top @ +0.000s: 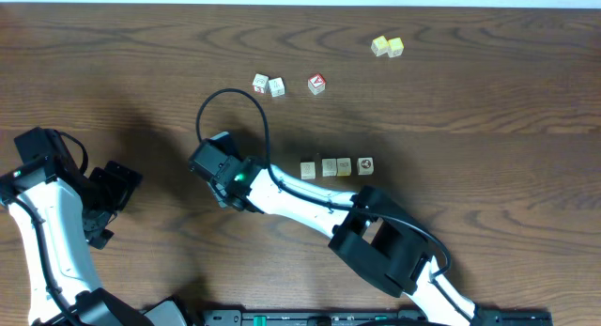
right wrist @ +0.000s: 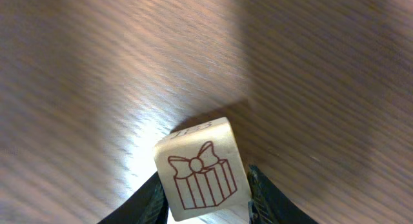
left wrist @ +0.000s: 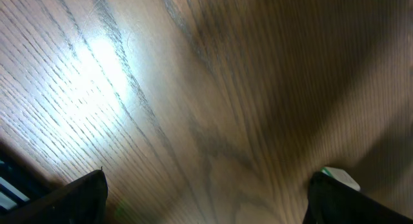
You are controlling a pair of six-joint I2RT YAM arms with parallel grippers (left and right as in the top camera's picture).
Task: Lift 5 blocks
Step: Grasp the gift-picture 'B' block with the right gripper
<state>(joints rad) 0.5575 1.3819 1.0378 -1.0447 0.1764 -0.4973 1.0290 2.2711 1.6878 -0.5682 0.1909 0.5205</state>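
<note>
The gift-print block [right wrist: 201,169], cream wood with a reddish-brown ribboned parcel on its face, sat pinched between the two dark fingers of the right gripper [right wrist: 205,202], which pressed against its lower sides. From the wrist view it could not quite be told whether the block rested on the table [top: 470,110] or hung just above it. Overhead, the gripper covered the block, down and well to the left of the red-topped cube [top: 316,84]. The row of four blocks [top: 330,166] lay below the red-topped cube, running from just left of it to a little right of it, with the first block set slightly apart from the other three. Two pale cubes [top: 277,86] stood close together just left of the red-topped cube, and two yellow-green cubes [top: 387,47] touched each other up and to its right. The left gripper [left wrist: 206,204] was far to the lower left of that cube, its jaws spread wide over bare wood, holding nothing.
</note>
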